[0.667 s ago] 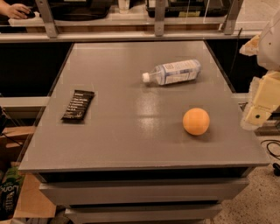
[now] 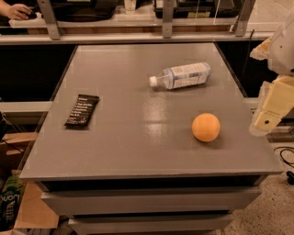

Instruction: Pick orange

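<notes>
Nearest, below the front edge of the grey worktop, are stacked grey drawer fronts. A brown cardboard box sits on the floor, low and far to the left of the gripper.

The orange rests on the worktop toward its front right part, round, plain and free of any contact. The gripper hangs at the right edge of the view, just off the worktop's right side, level with the orange and near it but apart from it; the orange lies to the gripper's left. A cream-coloured slanted part of the gripper and part of the hand show, and I cannot tell whether the gripper is open or closed.

Well away to the gripper's left, near the opposite edge, a dark snack bar lies flat in its wrapper. Farther back and to the gripper's left, a clear plastic bottle lies on its side, with its white cap pointing away from the gripper.

Beyond the worktop runs a shelf with metal uprights, and a person's hand rests at the far left corner.
</notes>
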You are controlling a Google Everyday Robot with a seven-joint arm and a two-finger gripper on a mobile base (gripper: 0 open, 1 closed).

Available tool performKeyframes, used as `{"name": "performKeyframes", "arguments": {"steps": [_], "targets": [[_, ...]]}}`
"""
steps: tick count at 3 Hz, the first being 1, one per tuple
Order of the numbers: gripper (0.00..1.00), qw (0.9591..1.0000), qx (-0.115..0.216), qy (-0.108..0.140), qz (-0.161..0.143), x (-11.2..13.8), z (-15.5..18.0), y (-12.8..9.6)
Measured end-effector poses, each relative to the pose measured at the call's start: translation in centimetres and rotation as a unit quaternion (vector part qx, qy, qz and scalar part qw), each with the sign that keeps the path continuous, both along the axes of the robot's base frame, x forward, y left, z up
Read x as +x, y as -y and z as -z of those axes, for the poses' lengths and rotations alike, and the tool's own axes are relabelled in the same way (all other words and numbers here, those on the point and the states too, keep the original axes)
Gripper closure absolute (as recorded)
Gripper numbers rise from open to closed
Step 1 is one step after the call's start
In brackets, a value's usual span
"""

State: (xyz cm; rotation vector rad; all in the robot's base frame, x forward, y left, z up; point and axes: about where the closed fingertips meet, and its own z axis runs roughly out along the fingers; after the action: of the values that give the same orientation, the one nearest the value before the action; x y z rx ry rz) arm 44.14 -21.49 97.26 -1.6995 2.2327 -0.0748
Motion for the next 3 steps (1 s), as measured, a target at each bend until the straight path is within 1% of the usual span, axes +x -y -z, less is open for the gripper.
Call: {"name": "performKeyframes", "arguments": {"steps": [1, 2, 3], "targets": [[0.0, 0.9993, 0.027, -0.012, -0.021, 1.0, 1.8, -1.3], [0.0, 0.9965, 0.061, -0.028, -0.049, 1.8, 4.4, -3.0], [0.0, 0.9914, 0.102, -0.029, -0.076, 2.3, 6.8, -4.4]]}}
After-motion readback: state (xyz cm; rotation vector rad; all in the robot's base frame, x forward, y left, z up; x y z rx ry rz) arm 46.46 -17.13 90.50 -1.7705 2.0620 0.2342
